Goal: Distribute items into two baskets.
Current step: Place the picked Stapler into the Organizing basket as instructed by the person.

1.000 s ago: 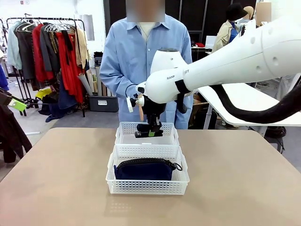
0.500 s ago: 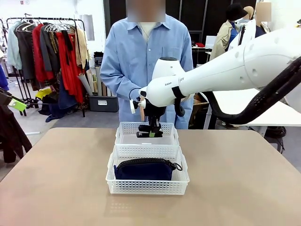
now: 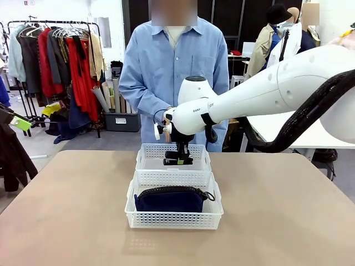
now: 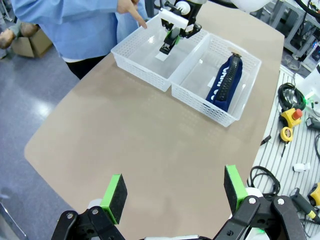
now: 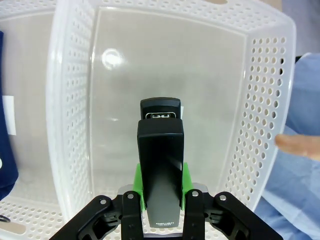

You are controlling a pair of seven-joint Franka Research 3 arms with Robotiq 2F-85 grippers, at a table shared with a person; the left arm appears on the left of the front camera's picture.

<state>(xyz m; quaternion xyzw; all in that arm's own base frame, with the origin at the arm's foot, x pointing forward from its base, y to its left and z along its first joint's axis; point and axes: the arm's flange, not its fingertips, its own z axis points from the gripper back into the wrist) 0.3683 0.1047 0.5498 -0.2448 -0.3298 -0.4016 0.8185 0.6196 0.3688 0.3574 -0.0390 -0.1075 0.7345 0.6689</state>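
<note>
The right gripper had descended slightly toward the far basket since the earlier frame, its pads clamped on the black stapler, held above that basket's floor. The navy pouch lay in the near basket. The left gripper hung with jaws spread wide above the table, holding nothing.

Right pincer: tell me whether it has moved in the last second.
Yes. The right pincer, shut on the stapler, has sunk slightly toward the far basket.
</note>
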